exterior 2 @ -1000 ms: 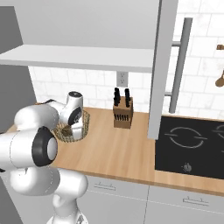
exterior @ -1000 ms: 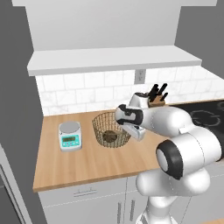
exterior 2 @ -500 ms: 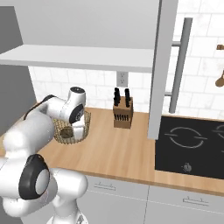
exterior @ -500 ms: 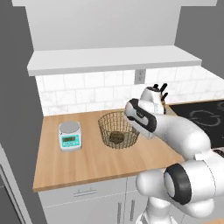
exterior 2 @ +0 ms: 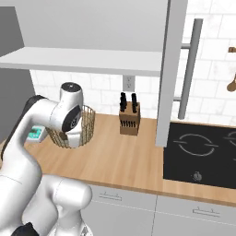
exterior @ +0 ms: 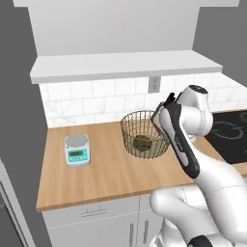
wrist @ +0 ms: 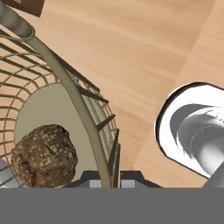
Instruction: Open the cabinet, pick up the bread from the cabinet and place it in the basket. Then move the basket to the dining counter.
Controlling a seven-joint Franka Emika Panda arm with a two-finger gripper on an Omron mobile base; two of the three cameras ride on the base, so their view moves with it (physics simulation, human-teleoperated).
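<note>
Bread (exterior: 143,143) sits in the basket (exterior: 132,126) on the counter (exterior: 106,169) in the left view. Right view: the arm now leans over it. Hand view: the hand (wrist: 109,177) has pinched the basket's rim and is already moving it.

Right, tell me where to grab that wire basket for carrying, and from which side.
Grip the basket by its top rim wire, coming down from above on the side facing the arm. The mesh wall is thin enough to fit between the fingers, and the bread lies low on the flat base, clear of the rim. In the hand view the gripper is already shut on that rim.
</note>
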